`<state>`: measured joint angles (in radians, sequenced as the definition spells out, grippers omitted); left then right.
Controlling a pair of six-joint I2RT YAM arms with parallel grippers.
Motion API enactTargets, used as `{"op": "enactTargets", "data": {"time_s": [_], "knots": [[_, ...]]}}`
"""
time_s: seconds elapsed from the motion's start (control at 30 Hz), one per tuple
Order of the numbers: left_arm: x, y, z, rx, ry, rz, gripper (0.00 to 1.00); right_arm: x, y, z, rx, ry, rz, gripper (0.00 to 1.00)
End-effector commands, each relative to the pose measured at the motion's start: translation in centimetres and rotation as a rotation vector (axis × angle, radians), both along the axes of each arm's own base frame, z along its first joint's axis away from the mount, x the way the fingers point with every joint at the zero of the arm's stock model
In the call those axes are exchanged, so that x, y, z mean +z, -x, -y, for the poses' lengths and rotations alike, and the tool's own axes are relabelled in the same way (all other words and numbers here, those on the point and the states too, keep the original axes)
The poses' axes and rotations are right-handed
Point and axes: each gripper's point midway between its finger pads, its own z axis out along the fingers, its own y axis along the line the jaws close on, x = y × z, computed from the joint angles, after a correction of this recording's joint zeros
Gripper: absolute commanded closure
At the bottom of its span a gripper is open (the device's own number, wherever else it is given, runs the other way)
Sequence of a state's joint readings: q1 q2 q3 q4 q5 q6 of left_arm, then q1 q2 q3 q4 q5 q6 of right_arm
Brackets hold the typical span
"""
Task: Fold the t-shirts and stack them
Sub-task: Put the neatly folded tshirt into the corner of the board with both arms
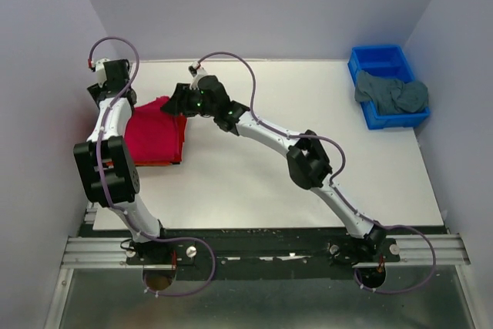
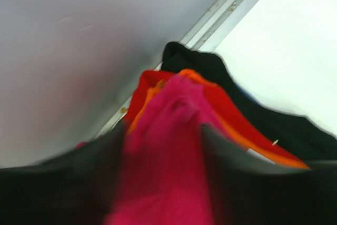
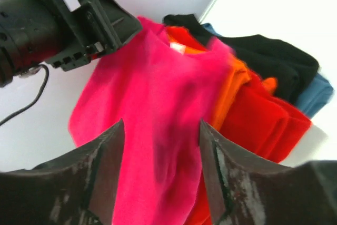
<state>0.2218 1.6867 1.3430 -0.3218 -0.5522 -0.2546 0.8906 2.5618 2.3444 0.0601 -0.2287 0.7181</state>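
Note:
The crimson-pink t-shirt (image 1: pixel 154 136) lies on top of a pile at the table's left. The bright orange t-shirt (image 3: pixel 231 90) and the red t-shirt (image 3: pixel 263 125) show under it. My left gripper (image 1: pixel 129 99) is at the pink shirt's far left corner, jaws apart, with pink cloth (image 2: pixel 168 172) between its blurred fingers. My right gripper (image 1: pixel 171 104) is at the far right corner, jaws open over the pink cloth (image 3: pixel 158 93). The left gripper (image 3: pixel 79 19) also shows in the right wrist view. The grey-teal t-shirt (image 1: pixel 389 92) lies crumpled in the bin.
A blue plastic bin (image 1: pixel 377 59) stands at the far right of the table. Black (image 3: pixel 263 51) and blue (image 3: pixel 316 96) cloths lie at the bottom of the pile. The left wall (image 2: pixel 79 51) is close to the pile.

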Motion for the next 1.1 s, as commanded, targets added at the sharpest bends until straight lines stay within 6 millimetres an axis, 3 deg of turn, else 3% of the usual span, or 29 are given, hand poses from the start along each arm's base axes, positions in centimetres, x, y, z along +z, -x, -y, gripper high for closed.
{"op": "enactTargets", "data": {"time_s": [0.0,0.1,0.27,0.37,0.47,0.57,0.73,0.87,0.97,1.07], "knots": [[0.4,-3.1,-0.9,-0.035,0.094,0.036,0.08,-0.5,-3.4,1.0,-0.083,-0.032,-0.029,0.29],[2.9,-2.7,-0.4,-0.043,0.1,0.075,0.01,1.6,-3.3,1.9,-0.086,-0.026,0.018,0.29],[7.8,0.4,-0.5,0.012,0.058,0.176,0.02,4.2,-1.9,3.2,-0.073,-0.012,0.054,0.32],[8.0,1.8,0.6,0.022,0.121,0.229,0.27,4.7,-0.1,2.8,-0.04,-0.003,0.054,0.48],[7.5,1.9,1.2,-0.003,0.161,0.266,0.72,4.4,2.3,1.3,0.028,-0.004,0.045,0.79],[4.7,1.0,1.2,-0.012,0.233,0.217,1.0,3.2,3.9,-0.3,0.075,-0.015,-0.01,0.99],[0.0,-1.4,1.0,-0.024,0.342,0.146,1.0,-0.7,5.6,-1.9,0.111,-0.026,-0.132,0.99],[-4.3,-2.9,1.1,-0.045,0.407,0.083,1.0,-5.0,7.3,-2.6,0.14,0.006,-0.221,0.99],[-7.1,-3.2,1.0,-0.035,0.444,0.018,1.0,-8.1,7.9,-2.4,0.142,0.036,-0.292,0.99],[-8.5,-3.1,0.6,-0.026,0.462,-0.009,1.0,-10.3,8.3,-1.9,0.132,0.066,-0.336,0.99]]}}
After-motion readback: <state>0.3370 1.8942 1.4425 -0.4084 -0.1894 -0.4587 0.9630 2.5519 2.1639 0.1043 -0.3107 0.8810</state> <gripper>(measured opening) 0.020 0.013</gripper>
